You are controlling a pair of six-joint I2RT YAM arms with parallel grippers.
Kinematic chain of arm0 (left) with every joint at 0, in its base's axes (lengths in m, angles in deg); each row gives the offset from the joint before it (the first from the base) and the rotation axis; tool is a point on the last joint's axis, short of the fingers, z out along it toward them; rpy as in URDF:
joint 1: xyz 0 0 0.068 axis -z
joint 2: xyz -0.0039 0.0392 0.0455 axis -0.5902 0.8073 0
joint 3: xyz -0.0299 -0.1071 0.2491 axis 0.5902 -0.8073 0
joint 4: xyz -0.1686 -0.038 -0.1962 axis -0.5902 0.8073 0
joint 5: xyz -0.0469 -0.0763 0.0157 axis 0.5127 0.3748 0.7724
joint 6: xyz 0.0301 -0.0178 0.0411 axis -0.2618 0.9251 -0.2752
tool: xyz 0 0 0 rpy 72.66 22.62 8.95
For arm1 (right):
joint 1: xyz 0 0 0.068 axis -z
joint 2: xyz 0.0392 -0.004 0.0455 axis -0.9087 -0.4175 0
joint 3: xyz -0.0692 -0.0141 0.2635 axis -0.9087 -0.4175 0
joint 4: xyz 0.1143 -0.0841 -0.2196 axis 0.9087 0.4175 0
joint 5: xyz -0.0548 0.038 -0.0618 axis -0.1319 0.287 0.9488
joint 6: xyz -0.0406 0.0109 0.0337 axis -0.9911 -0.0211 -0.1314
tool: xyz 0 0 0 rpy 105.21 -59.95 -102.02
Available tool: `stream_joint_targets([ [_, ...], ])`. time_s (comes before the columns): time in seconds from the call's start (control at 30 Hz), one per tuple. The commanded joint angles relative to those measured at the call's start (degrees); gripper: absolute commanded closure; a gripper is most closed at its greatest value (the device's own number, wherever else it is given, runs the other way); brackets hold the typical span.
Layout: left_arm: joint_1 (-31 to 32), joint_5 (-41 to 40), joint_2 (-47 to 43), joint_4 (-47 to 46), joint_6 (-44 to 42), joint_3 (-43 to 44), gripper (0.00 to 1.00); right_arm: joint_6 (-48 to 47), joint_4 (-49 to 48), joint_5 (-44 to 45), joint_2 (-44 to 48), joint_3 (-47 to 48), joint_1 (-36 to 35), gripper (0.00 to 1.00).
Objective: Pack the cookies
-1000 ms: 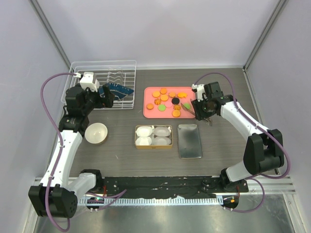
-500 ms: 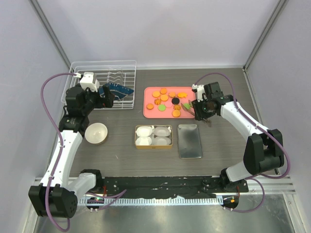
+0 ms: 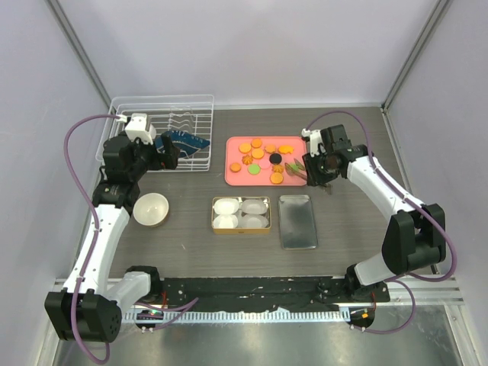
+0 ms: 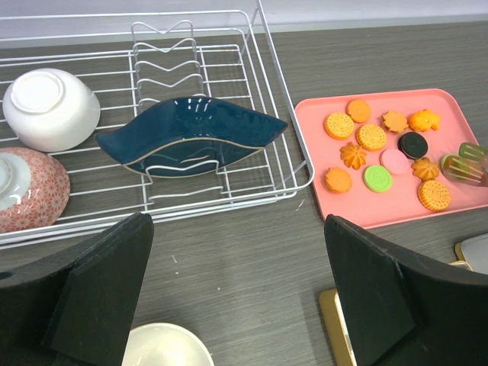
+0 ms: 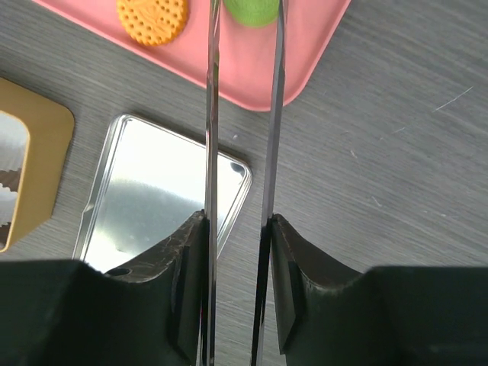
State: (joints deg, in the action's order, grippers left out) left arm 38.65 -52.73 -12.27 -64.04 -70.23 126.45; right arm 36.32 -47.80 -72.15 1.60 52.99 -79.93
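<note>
The cookies (image 3: 263,156) lie on a pink tray (image 3: 232,177): mostly orange, with a black, a pink and a green one; they also show in the left wrist view (image 4: 372,137). My right gripper (image 3: 316,168) is shut on metal tongs (image 5: 212,114). The tong tips straddle a second green cookie (image 5: 252,9) at the tray's right end, beside an orange cookie (image 5: 152,19). The gold tin (image 3: 214,216) with white paper cups sits in front of the tray. My left gripper (image 4: 236,290) is open and empty above the table near the dish rack.
The silver tin lid (image 3: 297,221) lies right of the gold tin, under the tongs in the right wrist view (image 5: 152,191). A white wire dish rack (image 3: 164,114) with a blue dish (image 3: 183,142) and bowls stands at back left. A white bowl (image 3: 151,209) sits below the left gripper.
My right gripper with the tongs has shifted slightly toward the back, its tips staying at the tray's right end. The left arm has not moved.
</note>
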Motion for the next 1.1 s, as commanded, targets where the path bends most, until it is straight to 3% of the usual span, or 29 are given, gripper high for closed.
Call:
stream_joint_targets([
  [0.0, -0.3, -0.4, -1.2, -3.0, -0.7, -0.2, 0.00, -0.9, 1.6, 0.0, 2.7, 6.1, -0.3, 0.73],
  [0.2, -0.2, -0.4, -1.1, -2.9, -0.7, -0.2, 0.00, -1.9, 4.6, -1.4, 4.6, 10.3, -0.2, 0.74],
  [0.43, -0.3, 0.1, -0.3, -3.0, -0.7, -0.1, 0.00, -4.0, 8.0, -9.6, 9.2, 11.3, -1.0, 0.75],
  [0.6, -0.3, 0.4, 0.2, -3.0, -0.6, 0.1, 0.00, -5.4, 9.6, -14.1, 11.6, 9.9, -4.7, 0.76],
  [1.07, -0.3, -0.2, 0.6, -2.8, -0.9, 0.2, 0.00, -10.8, 12.4, -16.6, 17.0, 2.4, -15.6, 0.77],
])
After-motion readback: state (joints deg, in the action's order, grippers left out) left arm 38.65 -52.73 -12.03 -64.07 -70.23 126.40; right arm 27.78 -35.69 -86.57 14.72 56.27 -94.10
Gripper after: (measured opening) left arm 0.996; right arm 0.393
